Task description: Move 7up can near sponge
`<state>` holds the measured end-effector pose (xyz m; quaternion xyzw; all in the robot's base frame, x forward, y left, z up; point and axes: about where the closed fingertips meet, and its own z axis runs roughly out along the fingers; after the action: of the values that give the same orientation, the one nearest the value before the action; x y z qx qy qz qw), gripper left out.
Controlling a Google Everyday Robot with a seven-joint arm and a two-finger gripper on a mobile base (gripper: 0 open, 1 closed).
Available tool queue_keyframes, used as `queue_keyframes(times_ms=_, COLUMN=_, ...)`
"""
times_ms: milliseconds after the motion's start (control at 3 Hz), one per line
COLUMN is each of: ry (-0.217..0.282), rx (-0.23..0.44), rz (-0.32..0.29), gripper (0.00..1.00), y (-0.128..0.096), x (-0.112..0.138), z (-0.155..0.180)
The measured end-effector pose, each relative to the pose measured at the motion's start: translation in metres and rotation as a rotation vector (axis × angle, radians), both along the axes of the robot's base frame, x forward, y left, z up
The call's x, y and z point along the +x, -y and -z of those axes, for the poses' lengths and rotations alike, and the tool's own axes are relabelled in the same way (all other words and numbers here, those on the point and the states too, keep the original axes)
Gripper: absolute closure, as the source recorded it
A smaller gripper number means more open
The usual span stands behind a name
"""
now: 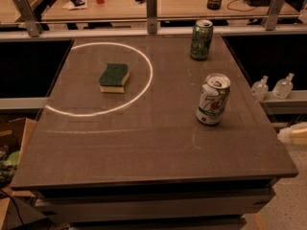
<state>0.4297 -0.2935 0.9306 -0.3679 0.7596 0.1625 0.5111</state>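
The 7up can [213, 98], white with a green band and a dented top, stands upright on the right side of the brown table [144, 147]. The sponge [114, 77], dark green on top and yellow below, lies at the back left inside a white ring of light. Can and sponge are well apart. Only a pale part of my gripper [293, 133] shows at the right edge of the camera view, off the table, to the right of the 7up can and lower in the frame, not touching it.
A dark green can [201, 40] stands at the table's back right. Two small clear bottles [272, 86] sit on a ledge to the right. A railing with posts [151, 11] runs behind the table. A cardboard box [12, 152] is at the left.
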Motion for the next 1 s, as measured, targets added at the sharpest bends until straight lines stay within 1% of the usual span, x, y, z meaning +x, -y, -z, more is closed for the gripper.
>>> queue_keyframes(times_ms=333, ry=0.095, rx=0.080, rz=-0.062, gripper=0.00, y=-0.0100, x=-0.0033, z=-0.0022)
queue_keyframes(times_ms=667, ry=0.095, rx=0.080, rz=-0.062, gripper=0.00, y=-0.0101, x=-0.0033, z=-0.0022)
queue_keyframes(times_ms=1000, ry=0.097, rx=0.090, rz=-0.028, gripper=0.00, y=-0.0200, x=-0.0014, z=0.0035)
